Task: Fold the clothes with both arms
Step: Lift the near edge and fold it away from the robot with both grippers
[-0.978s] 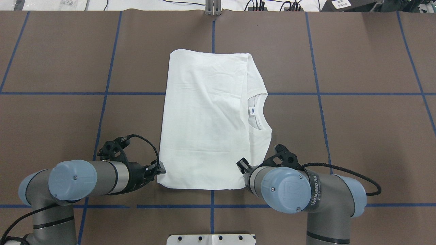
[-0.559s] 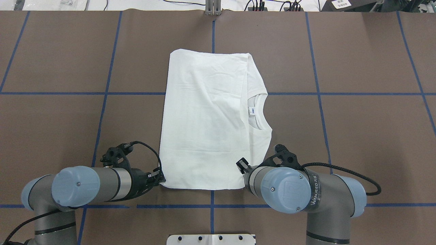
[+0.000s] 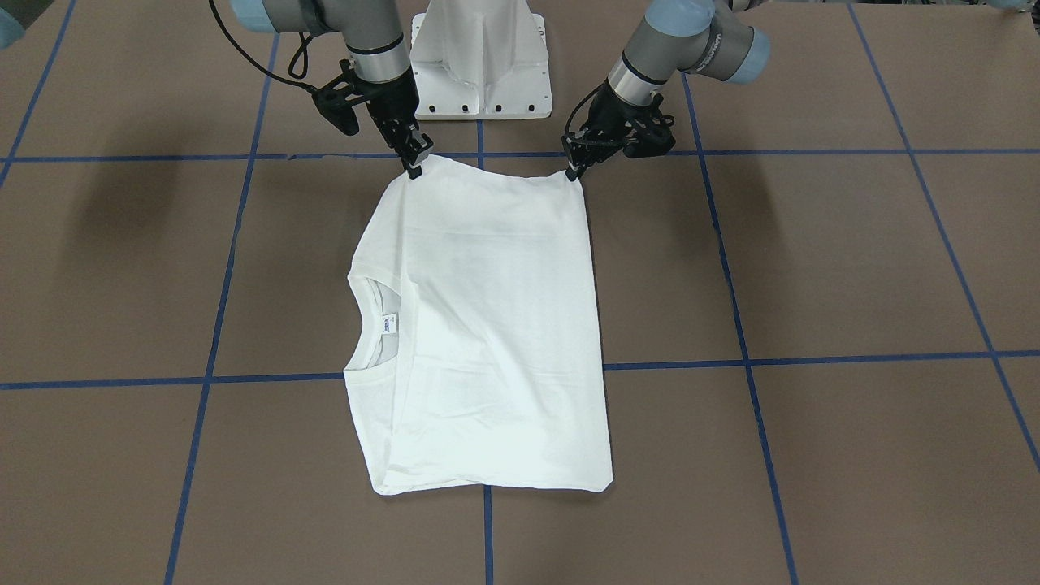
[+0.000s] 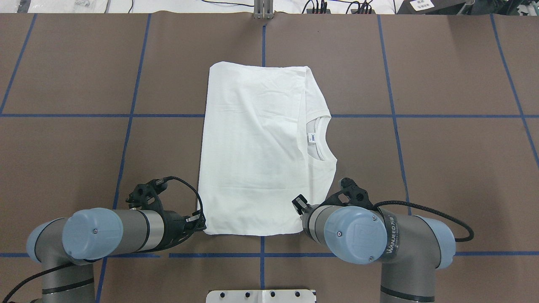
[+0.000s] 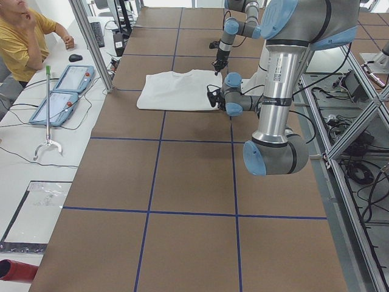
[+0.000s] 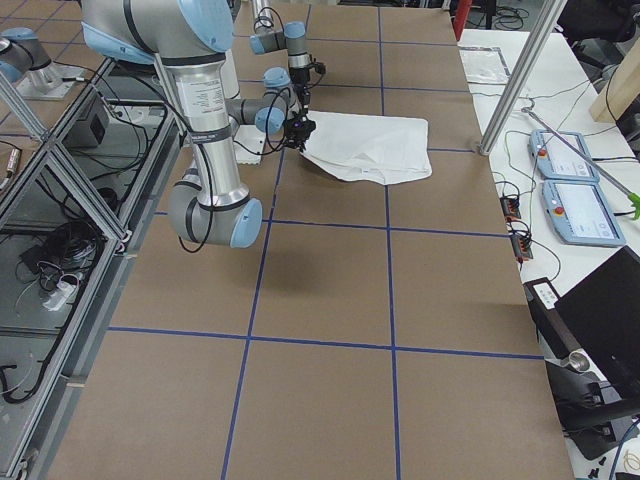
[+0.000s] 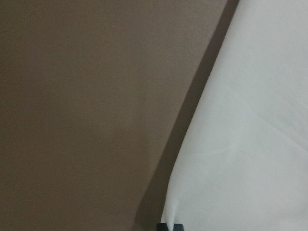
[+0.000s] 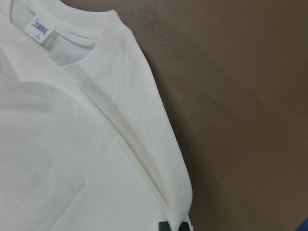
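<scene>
- T-shirt (image 4: 257, 147), white cotton, lies flat in the middle of the brown table (image 4: 442, 168). One panel is already laid over the body, and the ribbed collar (image 4: 322, 139) with its small label (image 4: 312, 137) faces the robot's right.
- Left gripper (image 4: 201, 223) has its fingers drawn together on the near corner on the robot's left. Its wrist camera shows the cloth edge raised off the table, with a shadow beneath it.
- Right gripper (image 3: 414, 166) is pinched shut on the other near corner, just below the collar side. Its wrist view shows several layers of fabric stacked at the fingertip.
- Between the two grips, the near edge runs fairly taut in the front-facing view. The rest of the shirt rests on the table, with faint wrinkles across it.
- Handling, as judged: the shirt is light, soft and limp. It will sag between the two holds and drape wherever it is unsupported. It is in no way fragile, but it creases easily and may drag on the table cover.
- Where to hold, as judged: the two near corners are the natural points for carrying this edge over to the far edge (image 4: 257, 64).
- Every layer needs to be caught in each pinch, most of all on the thicker collar side, or an under-layer may slip out and spoil the fold.
- Uneven travel of the arms would probably skew the fold line.
</scene>
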{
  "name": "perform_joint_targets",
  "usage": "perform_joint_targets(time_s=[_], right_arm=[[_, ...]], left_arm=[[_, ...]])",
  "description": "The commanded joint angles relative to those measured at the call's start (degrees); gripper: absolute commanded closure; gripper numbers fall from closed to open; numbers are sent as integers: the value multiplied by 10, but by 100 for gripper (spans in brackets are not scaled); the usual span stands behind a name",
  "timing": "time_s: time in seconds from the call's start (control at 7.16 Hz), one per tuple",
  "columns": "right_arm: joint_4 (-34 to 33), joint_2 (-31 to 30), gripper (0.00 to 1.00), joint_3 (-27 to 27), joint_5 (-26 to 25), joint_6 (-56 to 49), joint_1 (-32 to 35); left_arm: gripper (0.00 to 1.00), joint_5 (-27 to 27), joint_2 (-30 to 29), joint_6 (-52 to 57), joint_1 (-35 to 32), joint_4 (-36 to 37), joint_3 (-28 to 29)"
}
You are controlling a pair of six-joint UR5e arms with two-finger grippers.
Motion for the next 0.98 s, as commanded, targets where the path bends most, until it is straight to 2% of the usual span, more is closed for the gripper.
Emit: perform_joint_targets(time_s=[0.0, 0.28, 0.56, 0.7, 0.84], right_arm=[[-6, -12, 100, 16, -1, 1, 0], [-56, -30, 100, 97, -4, 8, -27], [-117, -30, 100, 188, -2, 8, -26], [-133, -23, 100, 229, 2, 8, -3], [-132, -9, 100, 223, 23, 4, 21]], left_arm=[[100, 0, 5, -1, 3, 0, -44], [100, 1, 48, -55, 40, 7, -157], [100, 0, 48, -70, 33, 57, -256], [100, -1, 37, -70, 31, 120, -301], [100, -3, -8, -62, 0, 176, -300]])
